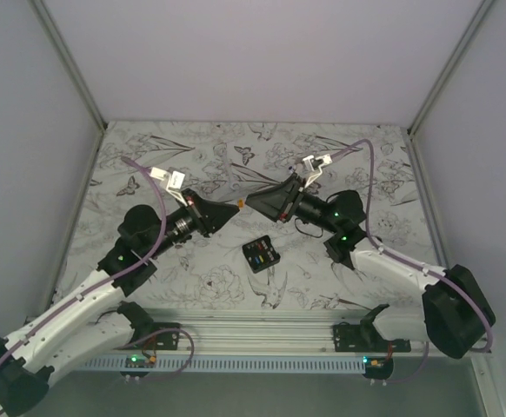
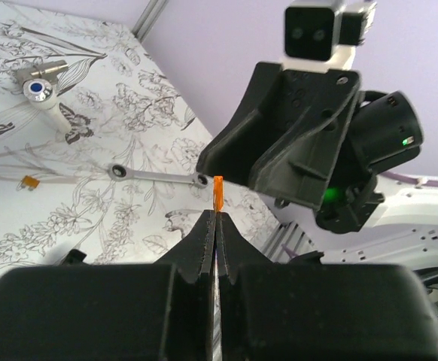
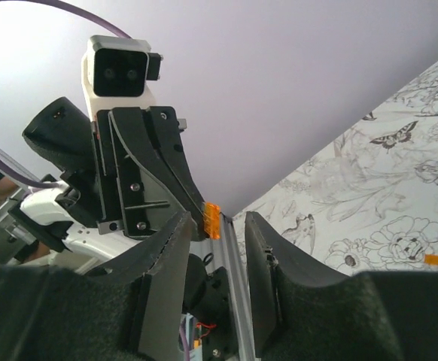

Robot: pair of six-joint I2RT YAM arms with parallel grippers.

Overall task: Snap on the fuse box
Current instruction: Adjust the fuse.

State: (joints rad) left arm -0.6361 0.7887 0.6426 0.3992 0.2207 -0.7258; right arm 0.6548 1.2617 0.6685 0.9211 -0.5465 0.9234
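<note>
Overhead; opposed wrist views sharing orange fuse (image 2: 218, 192)

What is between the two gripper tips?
A small orange piece, pinched in the shut left gripper and facing the open right gripper; both wrist views show it.

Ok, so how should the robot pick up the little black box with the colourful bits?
Probably from straight above, pinching two opposite side walls of the fuse box. It lies flat, coloured face up and turned askew, so the grasp should twist to match and stay off that face.
</note>
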